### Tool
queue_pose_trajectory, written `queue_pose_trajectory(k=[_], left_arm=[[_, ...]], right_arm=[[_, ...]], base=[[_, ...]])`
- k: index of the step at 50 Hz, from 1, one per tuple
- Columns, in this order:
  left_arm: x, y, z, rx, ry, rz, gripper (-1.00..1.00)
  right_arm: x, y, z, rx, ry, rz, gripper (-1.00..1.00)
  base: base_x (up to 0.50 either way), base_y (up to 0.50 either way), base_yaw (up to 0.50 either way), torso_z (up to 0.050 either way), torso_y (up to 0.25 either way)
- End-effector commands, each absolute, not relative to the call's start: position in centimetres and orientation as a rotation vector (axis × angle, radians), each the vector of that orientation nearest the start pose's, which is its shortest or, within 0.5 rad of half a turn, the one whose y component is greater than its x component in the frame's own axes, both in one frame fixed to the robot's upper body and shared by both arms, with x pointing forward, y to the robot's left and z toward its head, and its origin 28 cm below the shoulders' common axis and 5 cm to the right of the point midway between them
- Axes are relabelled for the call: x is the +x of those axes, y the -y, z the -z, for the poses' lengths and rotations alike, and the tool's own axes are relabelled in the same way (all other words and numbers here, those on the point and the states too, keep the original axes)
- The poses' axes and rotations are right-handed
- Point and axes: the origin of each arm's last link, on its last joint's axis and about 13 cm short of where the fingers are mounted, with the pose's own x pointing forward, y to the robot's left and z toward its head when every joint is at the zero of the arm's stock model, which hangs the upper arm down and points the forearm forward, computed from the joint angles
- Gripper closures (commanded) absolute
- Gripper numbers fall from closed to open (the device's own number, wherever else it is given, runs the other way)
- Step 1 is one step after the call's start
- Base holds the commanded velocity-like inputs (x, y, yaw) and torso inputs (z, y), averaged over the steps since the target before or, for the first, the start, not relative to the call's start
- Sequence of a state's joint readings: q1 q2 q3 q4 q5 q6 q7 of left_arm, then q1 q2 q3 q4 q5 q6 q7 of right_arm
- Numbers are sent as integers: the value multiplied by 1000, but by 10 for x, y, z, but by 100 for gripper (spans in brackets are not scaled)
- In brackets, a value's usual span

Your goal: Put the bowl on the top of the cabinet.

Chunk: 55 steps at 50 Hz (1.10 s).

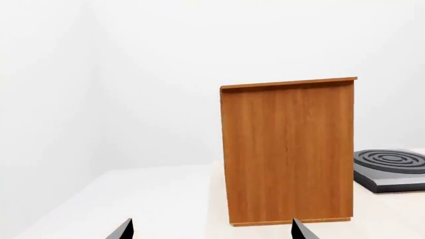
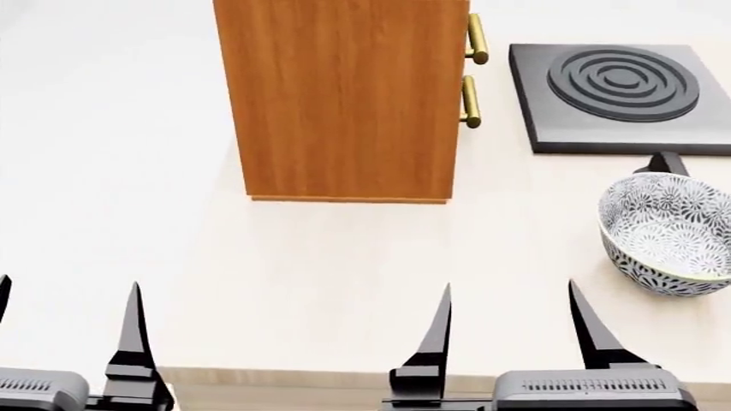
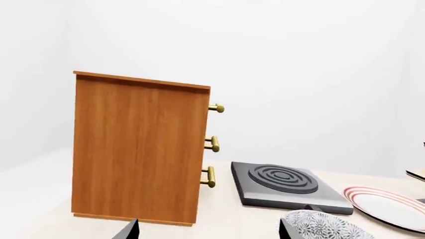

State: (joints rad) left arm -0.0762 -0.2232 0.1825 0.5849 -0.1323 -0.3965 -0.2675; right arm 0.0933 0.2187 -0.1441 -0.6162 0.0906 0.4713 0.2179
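Right now the cabinet (image 2: 342,98) stands upright on the pale tabletop (image 2: 286,274), its wood-grain side turned toward the robot and its brass handles (image 2: 473,77) sticking out on the side that faces the hotplate (image 2: 622,94). That dark grey hotplate, with its ringed coil, lies flat just beside the cabinet, near but not touching. The bowl (image 2: 668,231), white with a fine grey floral pattern, sits on the tabletop nearer the robot than the hotplate and well off to the handle side of the cabinet, apart from it. In the right wrist view a white plate (image 3: 388,206) with red rim rings lies beyond the bowl, further from the cabinet than the hotplate. The right gripper (image 2: 514,330) hovers low in front of the cabinet with its black fingers (image 2: 434,338) spread apart and nothing between them. The left gripper (image 2: 63,330) hangs level with it, off the cabinet's other side, fingers likewise apart and empty.
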Motion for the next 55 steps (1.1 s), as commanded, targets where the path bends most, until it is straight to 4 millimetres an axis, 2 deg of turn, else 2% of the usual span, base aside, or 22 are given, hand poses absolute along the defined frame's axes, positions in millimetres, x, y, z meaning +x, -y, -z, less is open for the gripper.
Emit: queue_pose_trajectory(k=[1,11,27,40,55], left_arm=[[205,-203,-119,64,237,-8,-100],[205,-203,-119,65,236,-9,-100],[205,-203,-118,64,236,-8,-100],[204,-202,-119,64,237,-7,-100],[204,-202,-119,64,237,-7,-100]], right_arm=[[208,102,-125,-117,225,25,-100],[208,102,-124,-118,219,16,-100],[208,102,-123,-114,228,21,-100],[207,103,-124,-111,215,20,-100],[207,103,-124,-111,219,25,-100]], base=[[0,0,0,0,0],[9,0,0,0,0],[356,33,0,0,0],[16,0,0,0,0],[487,23,0,0,0]])
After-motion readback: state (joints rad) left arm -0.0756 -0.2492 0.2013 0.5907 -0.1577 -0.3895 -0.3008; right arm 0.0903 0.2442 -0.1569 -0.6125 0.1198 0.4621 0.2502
